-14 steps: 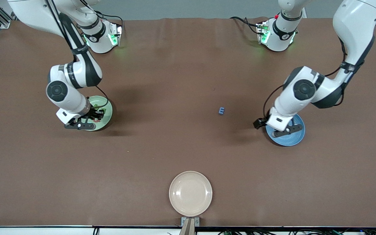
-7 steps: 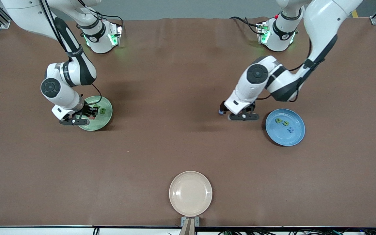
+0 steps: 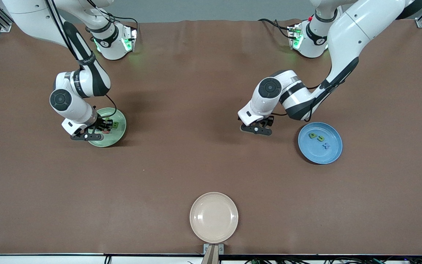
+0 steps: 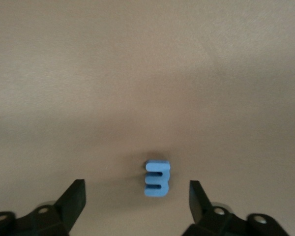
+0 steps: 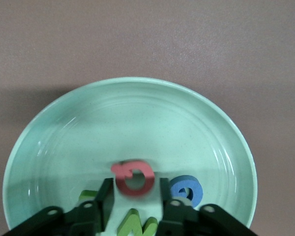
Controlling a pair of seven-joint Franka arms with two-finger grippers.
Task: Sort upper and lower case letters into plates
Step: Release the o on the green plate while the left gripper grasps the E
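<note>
A: Start with the front view. What has changed?

B: A second ago the left gripper [image 3: 255, 128] sat over the blue plate [image 3: 333, 154]. It has since swung toward the middle of the table and now hangs low over the spot where the blue m lay. The arm hides that letter here. The blue plate is uncovered, showing two green letters [image 3: 316, 137] and a small blue one [image 3: 326, 145].

A: And the right gripper [image 3: 94, 132]?

B: It has hardly moved; it stays low over the green plate [image 3: 120, 127], where a green letter [image 3: 115, 125] shows. The cream plate [image 3: 214, 217] nearest the camera holds nothing.

A: Left wrist view?

B: The blue m [image 4: 157, 178] lies on the bare table between the spread fingers [image 4: 73, 199], touching neither. Nothing is pinched yet.

A: So that is the last loose letter?

B: It looks so. It is a lowercase letter, so I judge it belongs with the ones in the blue plate, toward the left arm's end.

A: Right wrist view?

B: The red letter [image 5: 133, 177] sits in the green plate [image 5: 64, 118], just ahead of the part-open fingers [image 5: 104, 196] and a little blurred. Whether it is loose yet I cannot tell; I judge it a drop in progress. A blue letter [image 5: 186, 189] and a green one [image 5: 136, 225] lie beside it.
</note>
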